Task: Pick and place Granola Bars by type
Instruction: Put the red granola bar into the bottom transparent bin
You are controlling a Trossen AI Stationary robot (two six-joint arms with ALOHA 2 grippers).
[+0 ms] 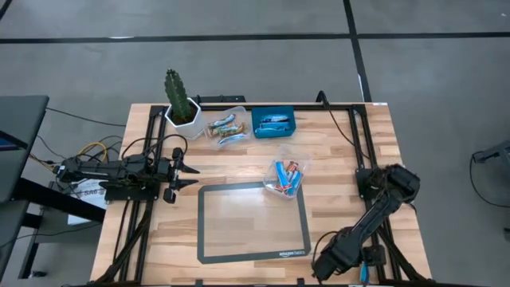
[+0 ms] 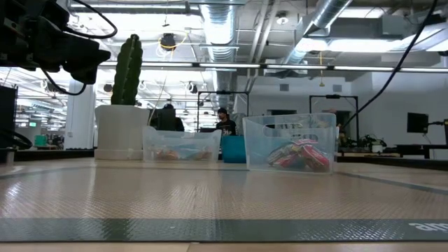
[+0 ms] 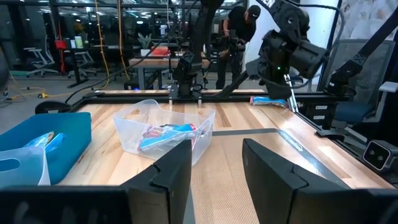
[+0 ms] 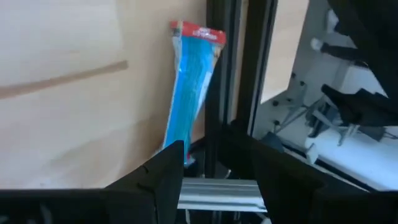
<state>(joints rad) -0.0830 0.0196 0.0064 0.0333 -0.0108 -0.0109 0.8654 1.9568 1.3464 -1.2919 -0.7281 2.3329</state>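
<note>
Wood table [image 1: 343,159], clear plastic tub [image 1: 288,171], glossy foil bars [image 1: 285,177]

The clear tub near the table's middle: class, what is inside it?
The clear tub holds several blue and red-wrapped granola bars, piled loosely. Lower bars are partly covered, so the count is unclear.

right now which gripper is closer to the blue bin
Left. The left gripper hovers open over the table's left side, diagonally across from the blue bin at the far edge. The right gripper is open at the near right corner, much farther away.
</note>
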